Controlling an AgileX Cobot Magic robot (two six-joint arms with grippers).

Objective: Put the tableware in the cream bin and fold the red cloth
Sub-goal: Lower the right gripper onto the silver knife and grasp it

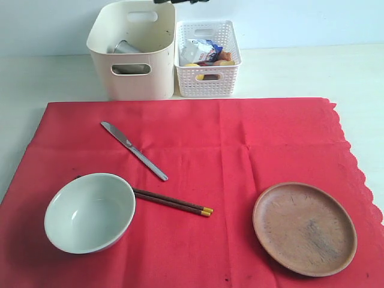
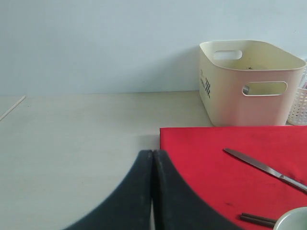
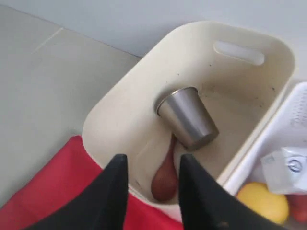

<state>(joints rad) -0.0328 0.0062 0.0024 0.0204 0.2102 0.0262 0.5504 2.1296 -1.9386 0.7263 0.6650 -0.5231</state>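
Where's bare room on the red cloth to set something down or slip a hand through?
Widest: red cloth between knife and plate, out to the scalloped edge. Also the lane between chopsticks and plate. Crowded: front left, where bowl, chopsticks and knife bunch; cream bin and white basket block the back.

On the cloth [image 1: 240, 150], bowl [image 1: 90, 211] left, plate [image 1: 304, 228] right; cup [image 1: 123, 47] in bin [image 1: 135, 84].

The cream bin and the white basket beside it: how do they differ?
The cream bin has smooth solid walls; the white basket has lattice walls. The bin is taller and wider than the basket. The bin holds a steel cup; the basket holds food. Both have cut-out handles.
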